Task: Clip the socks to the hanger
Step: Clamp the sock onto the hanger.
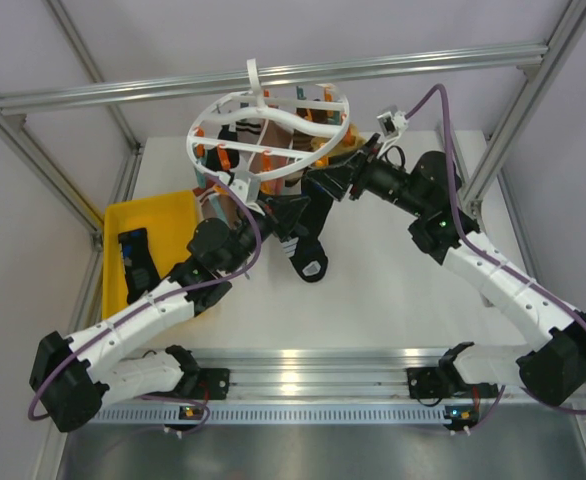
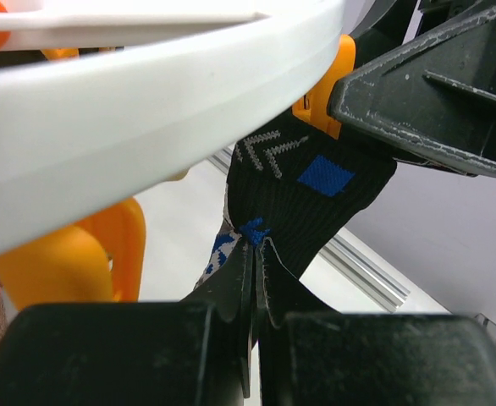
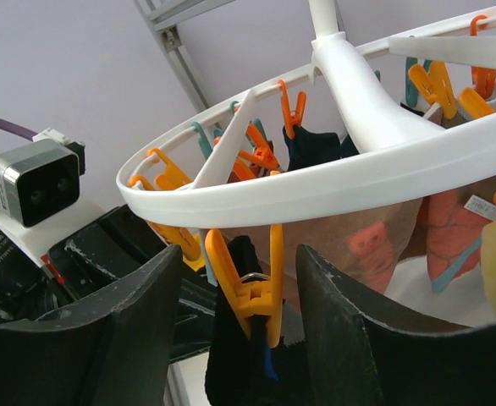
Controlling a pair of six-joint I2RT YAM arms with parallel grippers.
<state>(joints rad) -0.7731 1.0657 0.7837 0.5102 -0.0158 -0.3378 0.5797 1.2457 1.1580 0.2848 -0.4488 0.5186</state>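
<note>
The white round hanger [image 1: 235,108] hangs over the table's far middle, with orange and teal clips under its rings. A black sock [image 2: 309,201] with blue and grey marks hangs from an orange clip [image 3: 255,292] on the outer ring [image 3: 316,188]; the clip's lower end is closed on the sock's top edge. My left gripper [image 2: 257,254] is shut on that sock's upper part, just below the ring. My right gripper [image 3: 239,317] is open, and its fingers [image 3: 117,334] stand apart on either side of the orange clip without touching it. Brown socks [image 3: 375,245] hang behind, clipped to the hanger.
A yellow tray [image 1: 163,212] stands at the table's left with a dark sock [image 1: 133,258] in it. The black sock's toe [image 1: 309,262] hangs above the table. Aluminium frame bars [image 1: 273,78] run above and beside the hanger. The left wrist camera [image 3: 32,182] sits close to my right fingers.
</note>
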